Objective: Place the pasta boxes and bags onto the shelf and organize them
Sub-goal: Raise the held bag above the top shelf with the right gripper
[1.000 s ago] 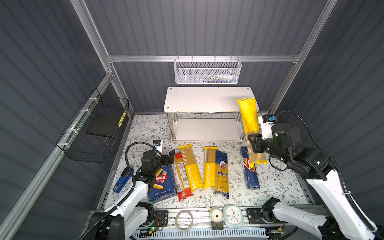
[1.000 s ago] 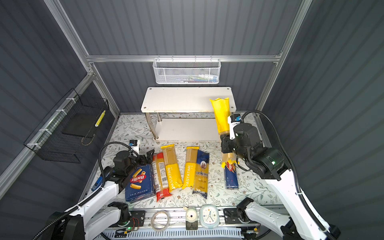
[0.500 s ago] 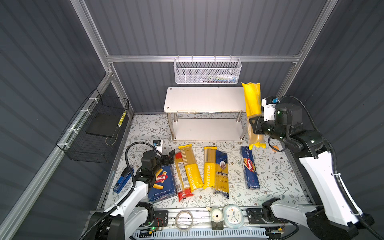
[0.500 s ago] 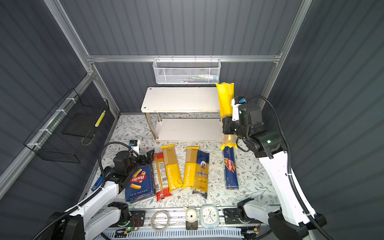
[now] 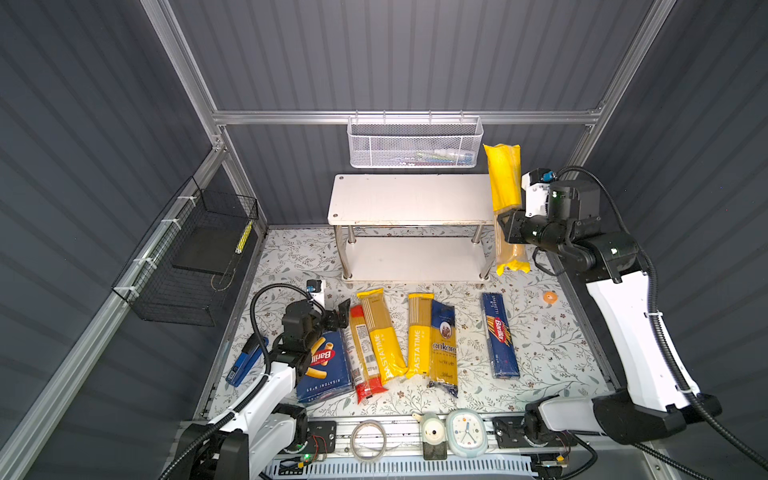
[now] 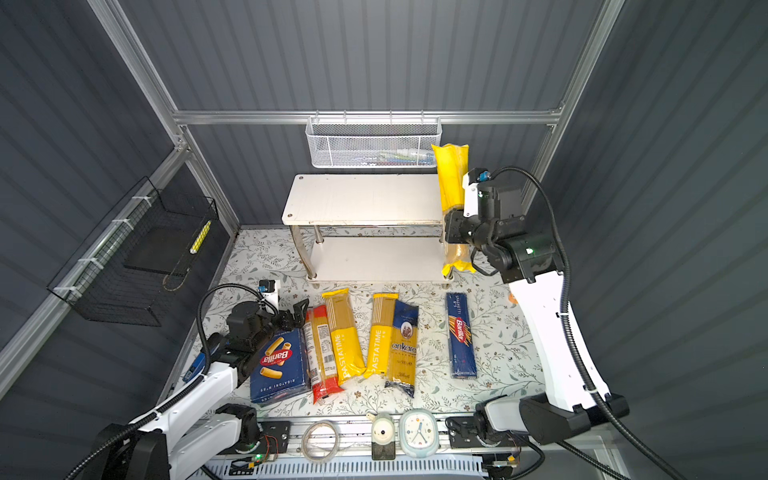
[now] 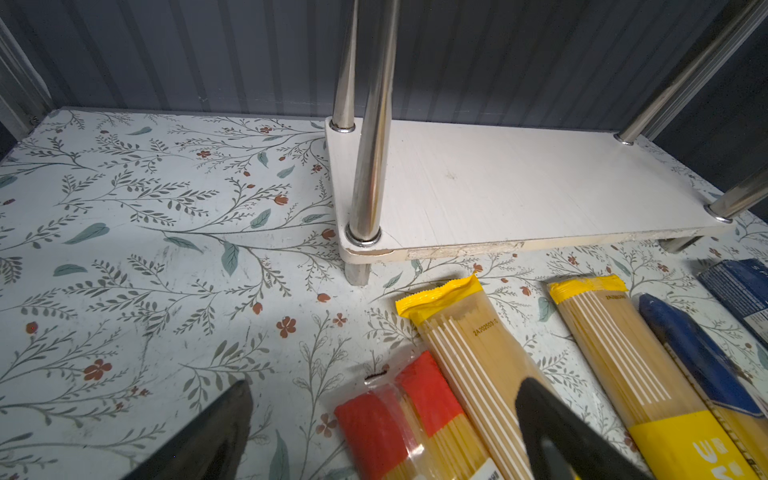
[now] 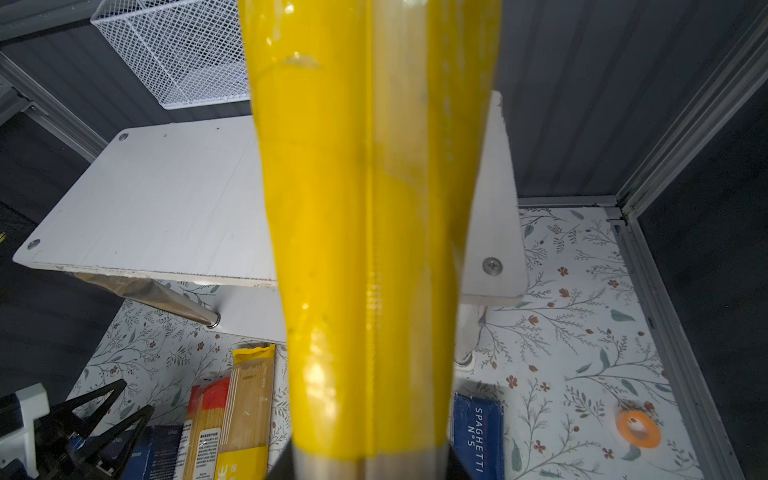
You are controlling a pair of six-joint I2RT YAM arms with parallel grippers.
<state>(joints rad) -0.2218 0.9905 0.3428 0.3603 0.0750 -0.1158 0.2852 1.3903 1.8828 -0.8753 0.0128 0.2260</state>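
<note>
Finding: my right claw (image 5: pixel 508 226) is clenched on the yellow bag (image 5: pixel 504 183) near its middle. The bag is upright and off the floor, at the right end of the shelf (image 5: pixel 415 257), and its upper end rises above the top board (image 5: pixel 399 199).

My left claw (image 5: pixel 338 314) is released, hovering by the rigatoni box (image 5: pixel 324 368) (nothing between its jaws).

Recommendation: I judge the bag should be carried over the top board, tipped flat along the long edge, and lowered until it rests. Only then should I let go.

Risk: the lower end may catch the board's edge during the tip.
</note>
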